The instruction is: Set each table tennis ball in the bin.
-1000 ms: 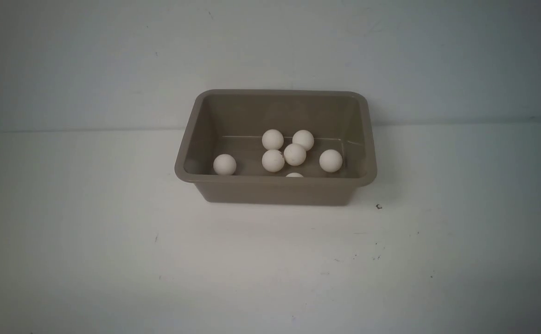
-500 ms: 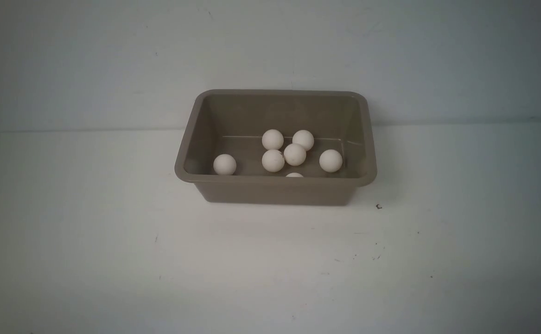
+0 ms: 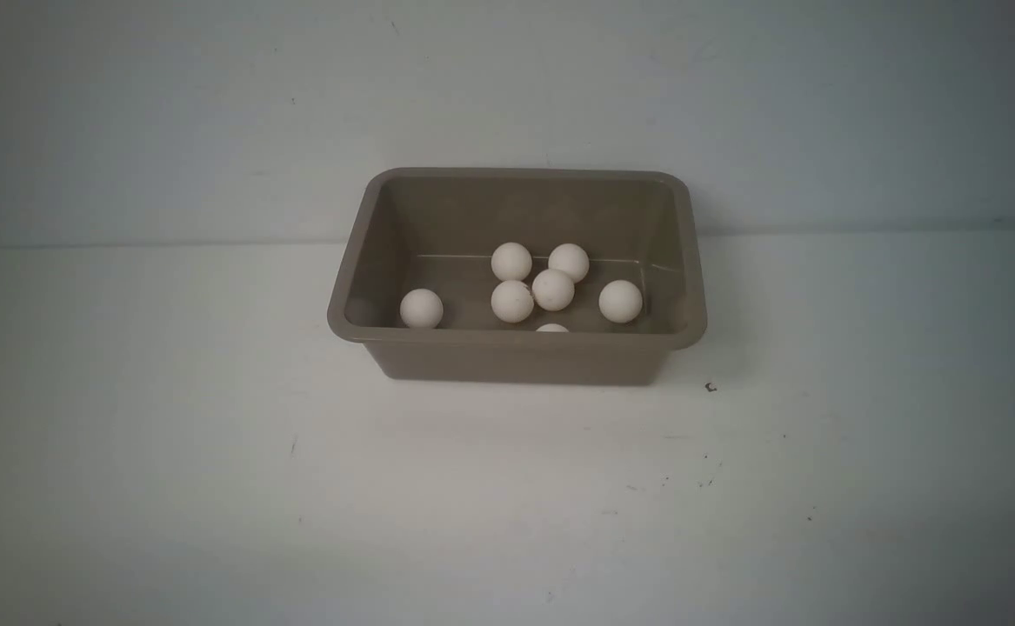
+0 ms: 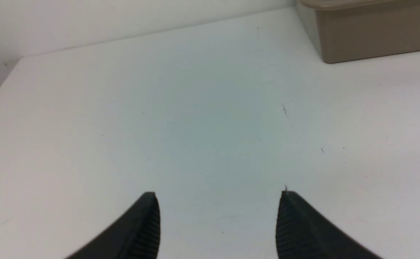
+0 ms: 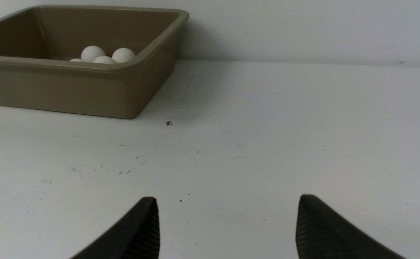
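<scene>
All seven balls are sitting in the bin; left tool and right tool are gaping wide, empty, resting clear above the bench.

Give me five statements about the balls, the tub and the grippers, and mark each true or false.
1. The small white table tennis balls lie inside the rectangular grey-brown plastic tub. True.
2. One ball sits on the white table beside the tub. False: none shows there.
3. The left gripper holds a ball. False: nothing sits between its jaws.
4. The right gripper is open. True.
5. The tub lies tipped over. False: it stands upright.
</scene>
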`<action>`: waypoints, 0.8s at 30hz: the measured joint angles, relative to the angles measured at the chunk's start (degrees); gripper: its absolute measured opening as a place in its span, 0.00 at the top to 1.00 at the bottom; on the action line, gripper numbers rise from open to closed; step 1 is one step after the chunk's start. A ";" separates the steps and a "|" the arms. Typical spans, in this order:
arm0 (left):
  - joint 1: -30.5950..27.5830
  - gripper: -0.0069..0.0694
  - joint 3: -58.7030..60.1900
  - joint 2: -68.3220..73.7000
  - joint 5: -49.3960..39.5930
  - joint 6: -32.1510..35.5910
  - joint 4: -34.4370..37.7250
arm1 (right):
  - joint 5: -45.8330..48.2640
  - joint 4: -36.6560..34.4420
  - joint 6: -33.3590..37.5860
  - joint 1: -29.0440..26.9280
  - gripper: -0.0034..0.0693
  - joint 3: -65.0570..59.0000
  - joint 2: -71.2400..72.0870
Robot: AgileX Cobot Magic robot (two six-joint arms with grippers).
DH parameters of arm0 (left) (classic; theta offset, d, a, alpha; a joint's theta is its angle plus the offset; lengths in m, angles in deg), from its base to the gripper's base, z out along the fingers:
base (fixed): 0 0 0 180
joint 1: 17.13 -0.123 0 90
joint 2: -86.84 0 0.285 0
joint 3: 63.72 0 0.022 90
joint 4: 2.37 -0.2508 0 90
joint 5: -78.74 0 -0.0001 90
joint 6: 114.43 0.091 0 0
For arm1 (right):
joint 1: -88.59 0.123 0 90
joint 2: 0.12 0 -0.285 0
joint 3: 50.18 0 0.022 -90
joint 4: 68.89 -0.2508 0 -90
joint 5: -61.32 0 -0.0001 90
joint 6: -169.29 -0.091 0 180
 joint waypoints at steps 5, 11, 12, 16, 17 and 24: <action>0.00 0.39 0.00 0.00 0.00 0.00 0.00 | 0.00 0.00 0.00 0.00 0.32 0.00 0.00; 0.00 0.39 0.00 0.00 0.00 0.00 0.00 | 0.00 0.00 0.00 0.00 0.32 0.00 0.00; 0.00 0.39 0.00 0.00 0.00 0.00 0.00 | 0.00 0.00 0.00 0.00 0.32 0.00 0.00; 0.00 0.39 0.00 0.00 0.00 0.00 0.00 | 0.00 0.00 0.00 0.00 0.32 0.00 0.00; 0.00 0.39 0.00 0.00 0.00 0.00 0.00 | 0.00 0.00 0.00 0.00 0.32 0.00 0.00; 0.00 0.39 0.00 0.00 0.00 0.00 0.00 | 0.00 0.00 0.00 0.00 0.32 0.00 0.00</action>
